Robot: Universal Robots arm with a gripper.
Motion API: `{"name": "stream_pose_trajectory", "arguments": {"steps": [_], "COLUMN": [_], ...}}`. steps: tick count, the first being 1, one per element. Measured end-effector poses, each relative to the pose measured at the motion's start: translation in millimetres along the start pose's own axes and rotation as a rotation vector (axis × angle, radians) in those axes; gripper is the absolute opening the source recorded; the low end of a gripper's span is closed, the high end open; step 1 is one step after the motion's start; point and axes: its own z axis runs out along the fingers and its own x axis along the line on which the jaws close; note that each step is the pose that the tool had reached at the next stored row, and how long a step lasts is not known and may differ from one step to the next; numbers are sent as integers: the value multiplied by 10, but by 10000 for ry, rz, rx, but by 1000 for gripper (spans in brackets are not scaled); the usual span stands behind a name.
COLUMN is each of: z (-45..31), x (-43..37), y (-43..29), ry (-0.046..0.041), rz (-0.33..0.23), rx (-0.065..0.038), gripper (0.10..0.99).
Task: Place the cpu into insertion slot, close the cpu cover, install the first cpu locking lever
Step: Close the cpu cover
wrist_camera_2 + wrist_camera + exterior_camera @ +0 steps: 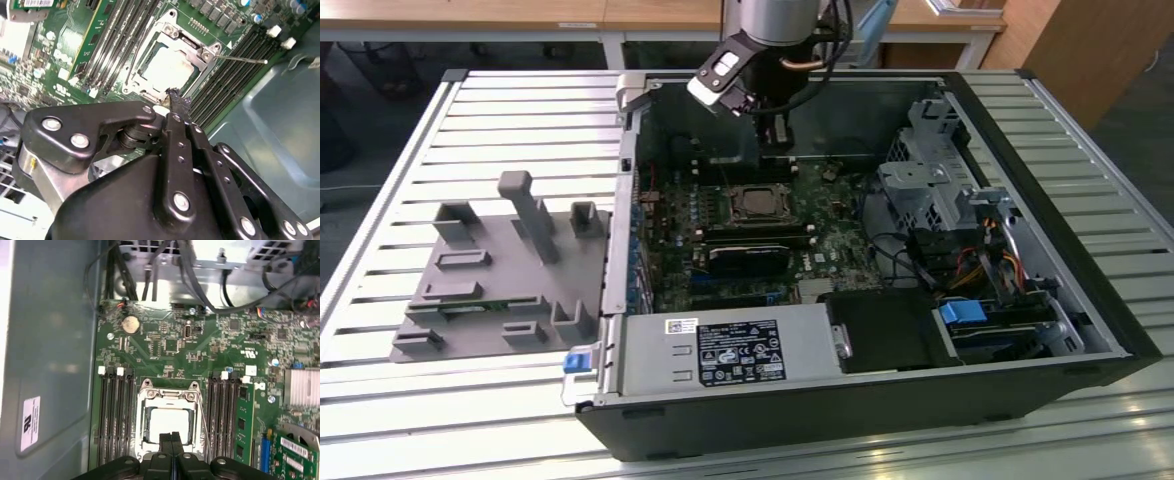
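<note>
Above the insertion slot [129,87] edge, gripper [172,437] hovers pinched shut, empty; cpu [169,422] seated, cpu cover [192,47] down. Lever step seems in hand: locking lever [242,59] stands free, needs accurate push.

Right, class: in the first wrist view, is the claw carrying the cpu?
No, the cpu lies framed by the cpu cover, and the claw is shut with nothing in it.

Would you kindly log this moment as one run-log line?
cpu: in insertion slot | cpu cover: down over cpu | gripper: shut, empty, near slot
</note>
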Motion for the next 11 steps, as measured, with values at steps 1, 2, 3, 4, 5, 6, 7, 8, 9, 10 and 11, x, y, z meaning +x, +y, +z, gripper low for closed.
{"name": "stream_pose_trajectory", "arguments": {"steps": [1,2,3,4,5,6,7,8,9,10,11], "z": [0,0,0,0,0,0,0,0,0,0,0], "x": [0,0,0,0,0,0,0,0,0,0,0], "y": [0,0,0,0,0,0,0,0,0,0,0], "ry": [6,11,16,21,26,31,37,42,48,53,58], "rz": [-181,-360,-541,-720,-899,-1080,-1275,-1455,-1634,-1815,-1994], "rx": [-1,-1,-2,-3,-3,-5,-6,-6,-7,-8,-8], "gripper": [106,106,106,106,106,106,106,106,106,106,106]}}
